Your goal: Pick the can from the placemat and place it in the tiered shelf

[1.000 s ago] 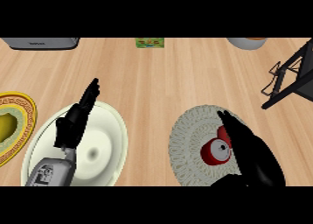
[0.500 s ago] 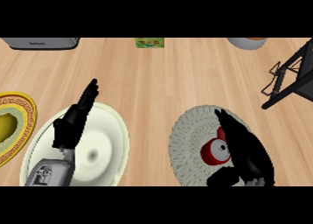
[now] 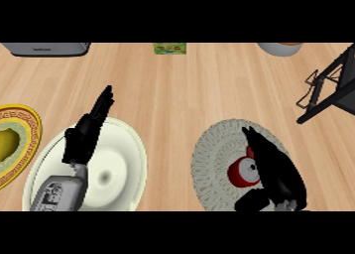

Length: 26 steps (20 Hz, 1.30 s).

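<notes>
Red can [image 3: 244,171] sits on the round woven placemat [image 3: 213,163], right of centre, its pale end facing up toward the head view, so its long axis runs roughly vertical. Right hand [image 3: 277,168] lies just beside it on the can's right: fingers extended past its far side, thumb low by its near side (contact not clear), not closed round it. Closing calls for a short move leftward. Left hand [image 3: 89,129] rests with straight fingers over the cream plate [image 3: 125,171], well apart from the can. The right hand is plainly nearer. Black tiered shelf [image 3: 338,82] stands at far right, beyond the placemat.
</notes>
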{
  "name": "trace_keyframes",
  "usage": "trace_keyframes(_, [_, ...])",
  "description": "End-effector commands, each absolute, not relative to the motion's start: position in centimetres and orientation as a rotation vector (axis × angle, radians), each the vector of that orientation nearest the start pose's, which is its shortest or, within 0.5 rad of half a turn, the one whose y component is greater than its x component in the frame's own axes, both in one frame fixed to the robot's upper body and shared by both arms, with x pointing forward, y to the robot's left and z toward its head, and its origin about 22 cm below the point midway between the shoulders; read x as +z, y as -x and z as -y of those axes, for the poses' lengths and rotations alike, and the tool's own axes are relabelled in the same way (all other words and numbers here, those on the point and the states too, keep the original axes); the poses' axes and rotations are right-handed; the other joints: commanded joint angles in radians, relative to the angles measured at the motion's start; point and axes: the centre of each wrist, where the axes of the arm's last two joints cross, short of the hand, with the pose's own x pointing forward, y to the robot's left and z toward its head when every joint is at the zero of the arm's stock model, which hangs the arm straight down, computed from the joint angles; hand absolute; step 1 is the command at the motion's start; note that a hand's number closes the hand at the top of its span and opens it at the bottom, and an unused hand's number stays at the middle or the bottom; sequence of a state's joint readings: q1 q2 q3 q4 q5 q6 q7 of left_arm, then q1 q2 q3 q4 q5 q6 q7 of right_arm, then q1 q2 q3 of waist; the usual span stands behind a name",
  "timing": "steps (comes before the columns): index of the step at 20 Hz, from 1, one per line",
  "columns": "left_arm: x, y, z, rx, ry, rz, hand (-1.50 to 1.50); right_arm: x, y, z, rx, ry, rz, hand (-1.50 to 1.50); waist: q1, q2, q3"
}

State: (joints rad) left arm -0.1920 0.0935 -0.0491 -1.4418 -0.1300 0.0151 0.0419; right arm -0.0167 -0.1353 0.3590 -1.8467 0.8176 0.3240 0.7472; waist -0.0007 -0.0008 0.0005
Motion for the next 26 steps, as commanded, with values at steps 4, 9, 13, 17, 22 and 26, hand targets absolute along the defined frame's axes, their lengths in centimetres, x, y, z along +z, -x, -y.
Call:
trace_keyframes(4, [1.7,-27.6,-23.5,-0.250,-0.111,1.567,0.00,4.9,-22.1,18.5,0.955,0.672,0.970,1.50,0.000,0.000,-0.001])
trace_keyframes(9, [0.6,-26.7,-22.3,-0.250,-0.095,1.589,0.00,3.2,-22.1,15.9,1.095,0.709,0.998,1.50,0.003,0.001,-0.001])
trace_keyframes(13, [2.0,-27.3,-22.8,-0.259,-0.093,1.585,0.00,4.6,-22.0,17.3,1.071,0.733,1.032,1.50,0.001,0.000,-0.001])
trace_keyframes(17, [2.0,-28.8,-22.2,-0.266,-0.099,1.588,0.00,5.0,-25.8,15.0,0.696,0.876,0.850,1.50,0.007,0.007,-0.001])
trace_keyframes(22, [2.2,-29.1,-21.2,-0.261,-0.087,1.578,0.00,4.3,-28.9,14.2,0.464,0.988,0.778,1.50,0.018,0.007,0.000])
trace_keyframes(26, [1.1,-28.6,-22.7,-0.267,-0.091,1.587,0.00,6.4,-29.5,12.0,0.378,0.993,0.898,1.50,0.011,0.003,-0.001])
